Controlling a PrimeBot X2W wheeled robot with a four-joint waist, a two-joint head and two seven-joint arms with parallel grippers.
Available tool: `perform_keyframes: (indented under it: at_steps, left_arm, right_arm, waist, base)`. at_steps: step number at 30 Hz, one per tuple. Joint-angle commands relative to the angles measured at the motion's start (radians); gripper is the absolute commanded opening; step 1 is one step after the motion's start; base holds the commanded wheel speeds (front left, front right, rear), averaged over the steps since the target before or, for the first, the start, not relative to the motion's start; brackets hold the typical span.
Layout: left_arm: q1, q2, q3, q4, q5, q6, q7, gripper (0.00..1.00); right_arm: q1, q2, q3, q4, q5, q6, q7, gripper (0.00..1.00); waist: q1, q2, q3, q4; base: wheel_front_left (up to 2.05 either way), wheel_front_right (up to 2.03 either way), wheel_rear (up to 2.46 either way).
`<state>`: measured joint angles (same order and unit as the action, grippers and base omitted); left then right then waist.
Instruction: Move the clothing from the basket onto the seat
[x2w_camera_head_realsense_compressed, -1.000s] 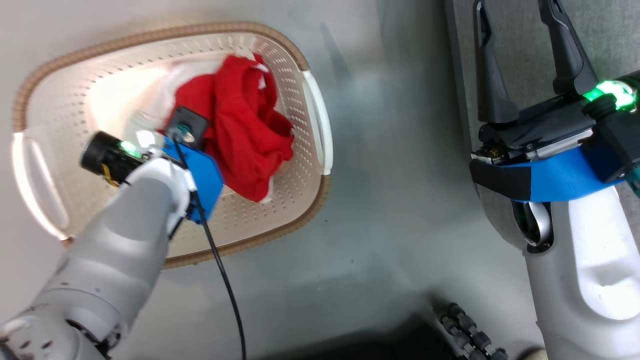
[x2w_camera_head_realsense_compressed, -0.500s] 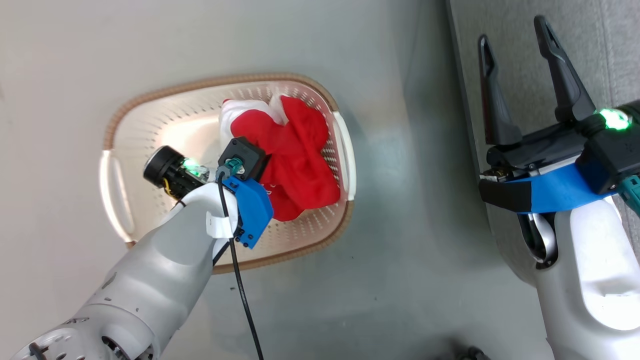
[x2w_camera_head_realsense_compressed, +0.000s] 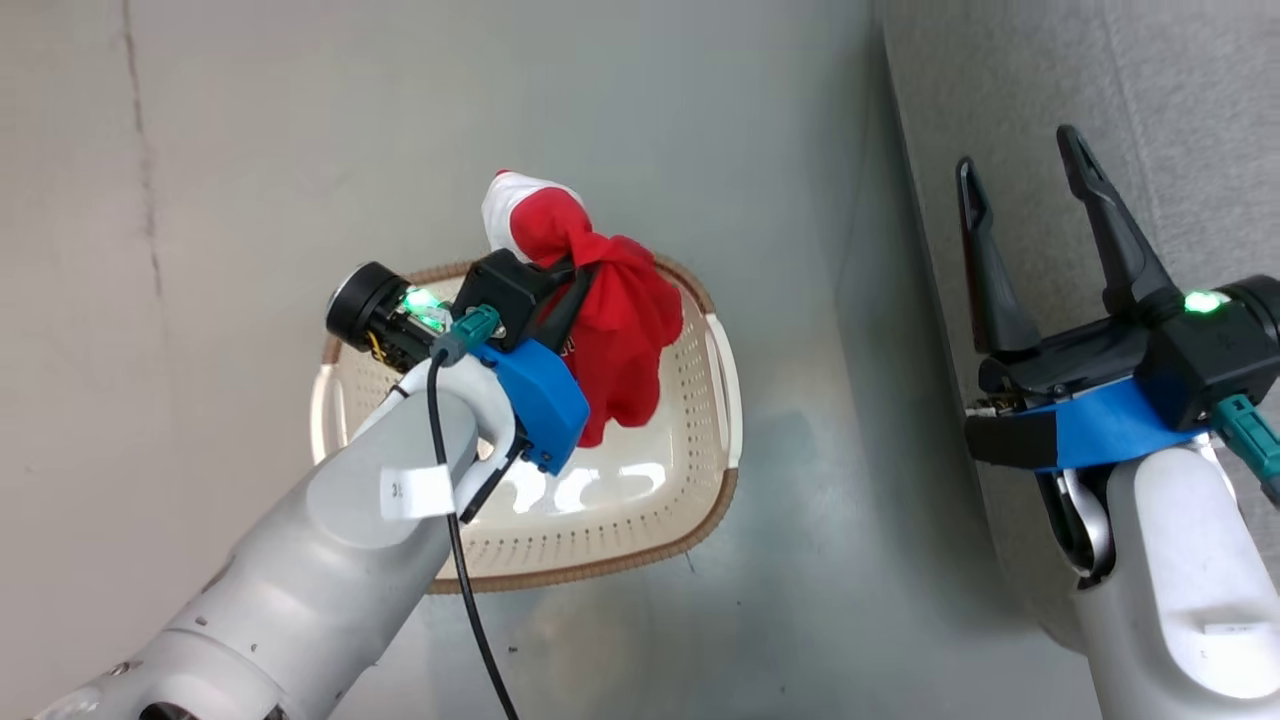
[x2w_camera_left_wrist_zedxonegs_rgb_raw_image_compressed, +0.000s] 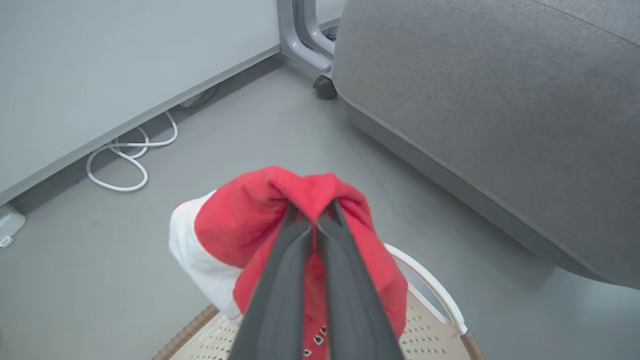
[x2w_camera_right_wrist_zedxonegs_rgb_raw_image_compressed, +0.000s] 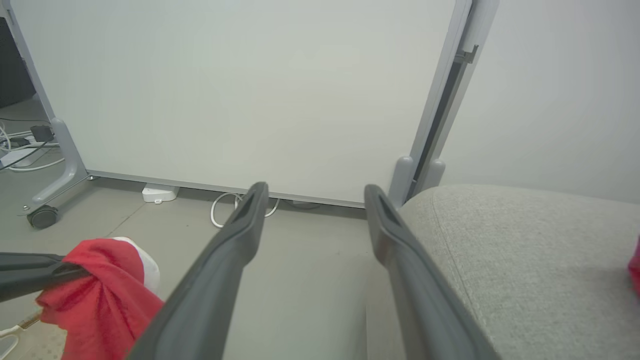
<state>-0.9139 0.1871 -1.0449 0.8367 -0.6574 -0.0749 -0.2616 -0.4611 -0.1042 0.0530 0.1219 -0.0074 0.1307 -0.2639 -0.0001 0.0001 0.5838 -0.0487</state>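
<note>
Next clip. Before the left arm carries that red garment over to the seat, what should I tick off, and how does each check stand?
1. Left gripper shut on the red garment: ok.
2. Garment's hem above the basket rim: cannot tell.
3. Bare stretch of seat to land on: ok.
4. Right gripper, open over the seat edge, out of the path: cannot tell.
5. Basket otherwise empty: cannot tell, left forearm hides part.

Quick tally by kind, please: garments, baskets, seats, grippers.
Garment: 1, red with white trim, clamped in left gripper
Basket: 1
Seat: 1
Grippers: 2, right gripper open
Total: 5
Red sliver over the seat: uncounted, too cropped to tell
</note>
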Motion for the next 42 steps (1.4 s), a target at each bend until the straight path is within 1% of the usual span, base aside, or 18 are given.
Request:
perform_keyframes:
  at_steps: [1, 4, 9, 14, 18, 26, 32, 42]
  left_arm:
    - [0.014, 0.004, 0.023, -0.028, 0.019, 0.008, -0.005, 0.00]
    - [0.044, 0.009, 0.077, -0.092, 0.058, 0.017, -0.005, 0.00]
    - [0.079, 0.003, 0.153, -0.174, 0.107, 0.013, -0.005, 0.00]
    - [0.101, -0.002, 0.191, -0.227, 0.160, 0.012, -0.005, 0.00]
    - [0.114, -0.012, 0.216, -0.256, 0.182, 0.009, -0.005, 0.00]
    - [0.122, -0.033, 0.235, -0.293, 0.203, -0.001, -0.005, 0.00]
    - [0.133, -0.038, 0.219, -0.304, 0.212, -0.008, -0.005, 0.00]
    - [0.151, -0.042, 0.205, -0.302, 0.198, -0.009, 0.000, 0.00]
  right_arm:
    - [0.018, -0.007, -0.004, 0.007, 0.007, 0.000, -0.001, 1.00]
    - [0.038, -0.007, -0.006, 0.016, 0.009, 0.000, -0.001, 1.00]
    - [0.074, -0.003, -0.007, 0.032, 0.012, 0.000, -0.001, 1.00]
    - [0.114, 0.002, -0.011, 0.048, 0.017, 0.000, -0.001, 1.00]
    - [0.155, 0.007, -0.017, 0.058, 0.018, 0.000, -0.001, 1.00]
    - [0.219, 0.011, -0.030, 0.073, 0.019, 0.000, -0.001, 1.00]
    - [0.260, 0.020, -0.034, 0.080, 0.023, 0.000, -0.001, 1.00]
    - [0.301, 0.029, -0.025, 0.088, 0.022, 0.000, -0.001, 1.00]
  waist:
    - [0.0001, -0.0001, -0.053, 0.011]
    - [0.0001, -0.0001, -0.098, 0.015]
    - [0.0001, -0.0001, -0.176, 0.016]
    - [0.0001, -0.0001, -0.256, 0.014]
    - [0.0001, -0.0001, -0.316, 0.012]
    - [0.0001, -0.0001, -0.410, 0.013]
    - [0.0001, -0.0001, -0.468, 0.016]
    - [0.0001, -0.0001, -0.529, 0.027]
  base:
    - [0.00, 0.00, 0.00]
    - [0.00, 0.00, 0.00]
    - [0.00, 0.00, 0.00]
    - [0.00, 0.00, 0.00]
    - [0.00, 0.00, 0.00]
    - [0.00, 0.00, 0.00]
    - [0.00, 0.00, 0.00]
    - [0.00, 0.00, 0.00]
